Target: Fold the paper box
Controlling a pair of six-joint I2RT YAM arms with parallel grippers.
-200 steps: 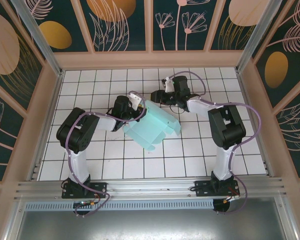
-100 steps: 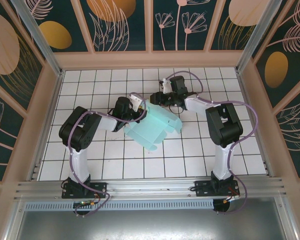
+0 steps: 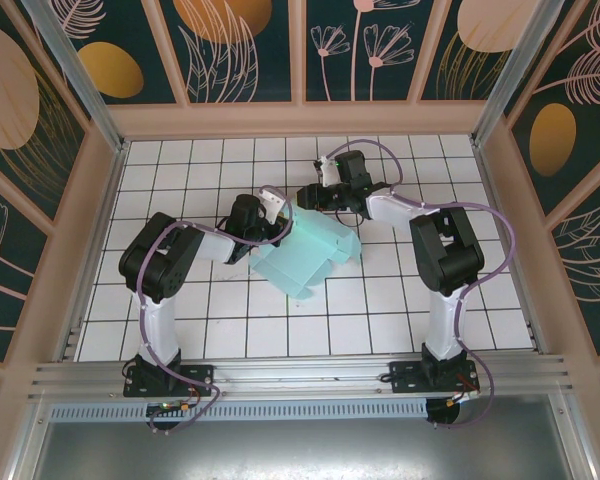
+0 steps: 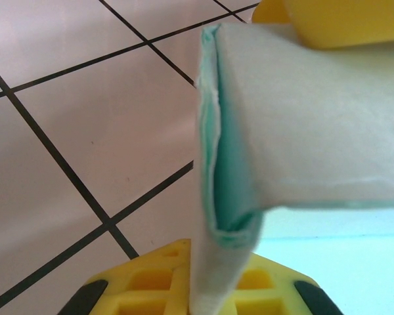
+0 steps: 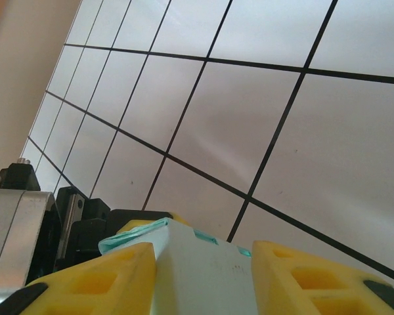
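White tiled table (image 3: 230, 330), black grid lines; dark floral wall panels (image 3: 250, 50); aluminium rail (image 3: 300, 375) along near edge.

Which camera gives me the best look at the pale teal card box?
The top external view: nearly the whole pale teal paper box shows there, partly folded on the white tiled table. The left wrist view catches a close, doubled-over edge of it; the right wrist view, one narrow end.
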